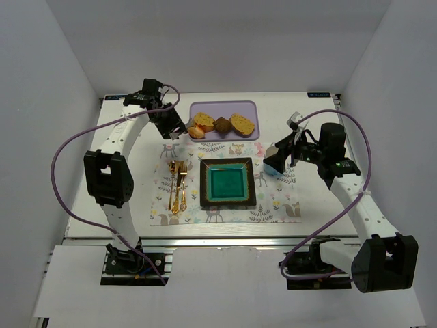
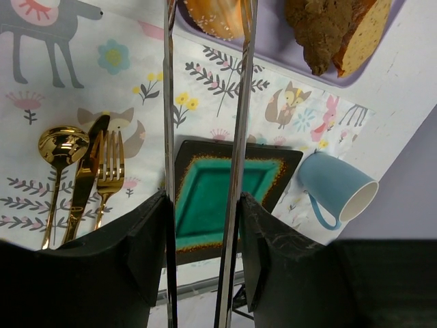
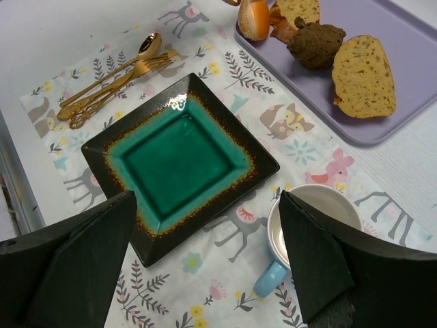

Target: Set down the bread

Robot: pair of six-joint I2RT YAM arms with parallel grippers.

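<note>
Several breads lie on a purple tray (image 1: 198, 106) at the back: a seeded bun (image 1: 196, 131) (image 2: 212, 17), a dark roll (image 1: 222, 126) (image 3: 315, 44) and a cut slice (image 1: 241, 122) (image 3: 363, 75). A teal square plate (image 1: 228, 162) (image 3: 181, 160) sits empty on the patterned mat. My left gripper (image 1: 171, 123) (image 2: 203, 205) holds metal tongs (image 2: 235, 137), whose two blades are apart and reach to the bun at the tray's left end. My right gripper (image 1: 283, 154) (image 3: 208, 196) is open and empty above the plate's right side and the cup.
A blue cup (image 1: 273, 162) (image 3: 311, 219) stands on the mat right of the plate. Gold spoon, knife and fork (image 1: 177, 186) (image 2: 60, 147) lie on the mat left of the plate. White walls close in the table on three sides.
</note>
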